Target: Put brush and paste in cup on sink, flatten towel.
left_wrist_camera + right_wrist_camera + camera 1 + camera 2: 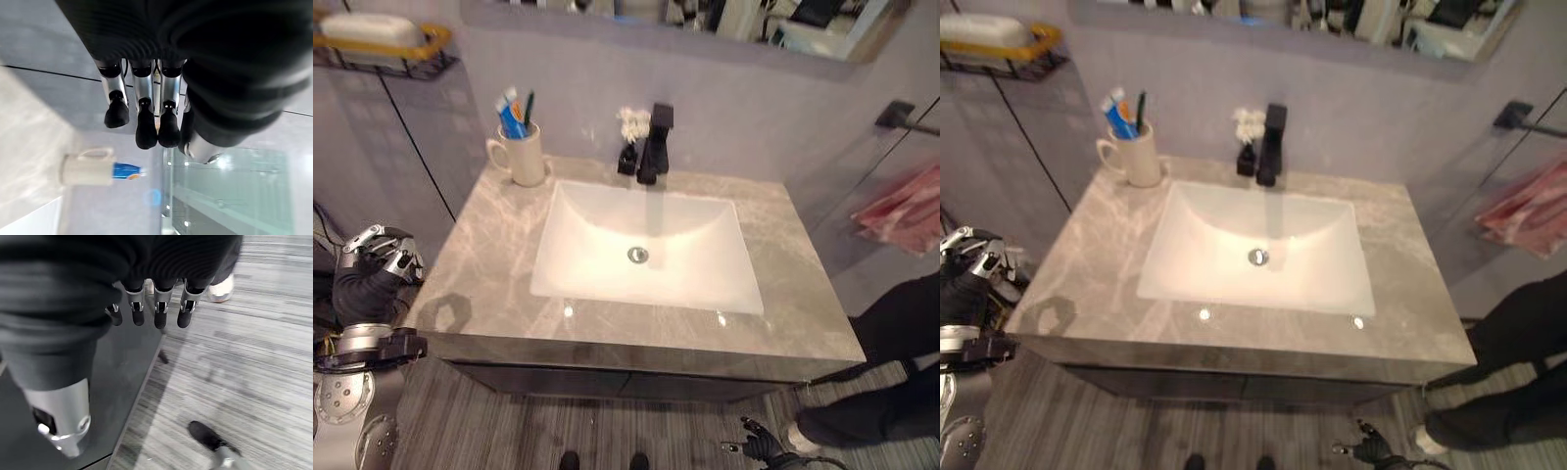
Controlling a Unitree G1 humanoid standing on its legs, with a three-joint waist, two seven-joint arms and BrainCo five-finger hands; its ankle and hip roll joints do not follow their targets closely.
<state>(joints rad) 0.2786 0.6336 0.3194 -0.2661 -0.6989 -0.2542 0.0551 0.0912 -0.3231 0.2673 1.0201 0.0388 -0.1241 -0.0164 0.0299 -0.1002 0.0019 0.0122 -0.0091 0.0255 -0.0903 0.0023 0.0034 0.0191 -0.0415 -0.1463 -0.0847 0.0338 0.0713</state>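
Brush and paste in cup, towel on rail

Cup (522, 157) holds brush (528, 106) and paste (510, 116) at table (489, 264) back-left corner; towel (901, 211) hangs bunched (right wall). Left robot hand (374, 257) and right robot hand (151, 308): fingers relaxed, empty.

A cream cup (523, 155) is showing a blue paste (510, 118) and dark brush (529, 106) on the grey-veined marble bench (489, 264), beside a white sink (646, 245), black tap (655, 145), pink towel (904, 208) and grey-streaked floor (244, 362).
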